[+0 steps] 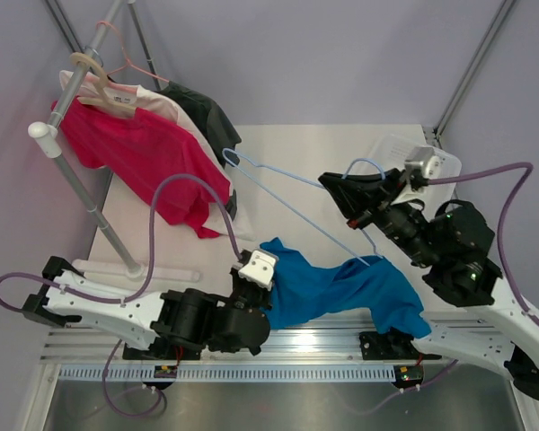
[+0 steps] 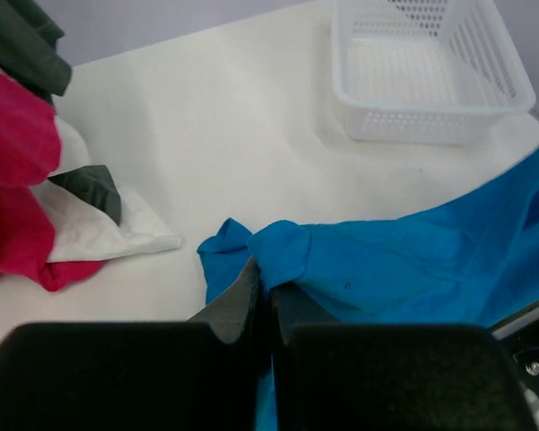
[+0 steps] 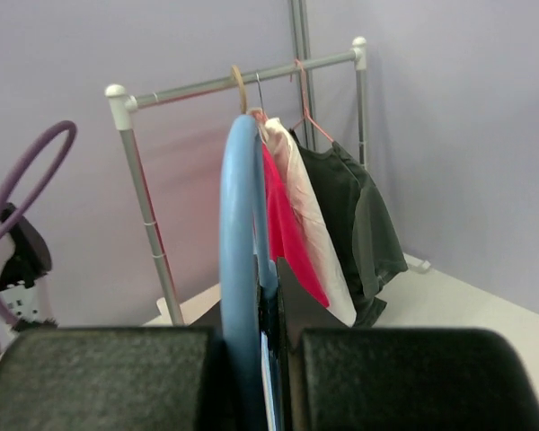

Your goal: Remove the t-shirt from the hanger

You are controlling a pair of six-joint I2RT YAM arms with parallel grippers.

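Clamping a fold of the t-shirt point(image 2: 386, 260), the left gripper point(image 2: 262, 292) has its fingers pressed together, with blue cloth bunched between the tips. Its arm is raised and folded at the elbow, forearm pointing right and wrist at the shirt's left end.

On the other side, the right gripper point(image 1: 331, 183) has its fingers closed onto the hanger point(image 3: 238, 269) wire near the hook. In the wrist view the wire stands edge-on between the pads. That arm is folded at the elbow, with the gripper pointing left toward the rack point(image 1: 81, 180).

The hanger sits slanted. One corner points toward the rack and the opposite corner is buried in the t-shirt.

The t-shirt hangs crumpled in a band above the table point(image 1: 296, 144), well to the right of the rack. It runs from the left gripper to the hanger's buried corner, and its right end hangs near the right arm's base.

On the rack hang a pink shirt point(image 1: 139, 153), a pale shirt point(image 1: 175, 112) and a dark shirt point(image 1: 207, 112).
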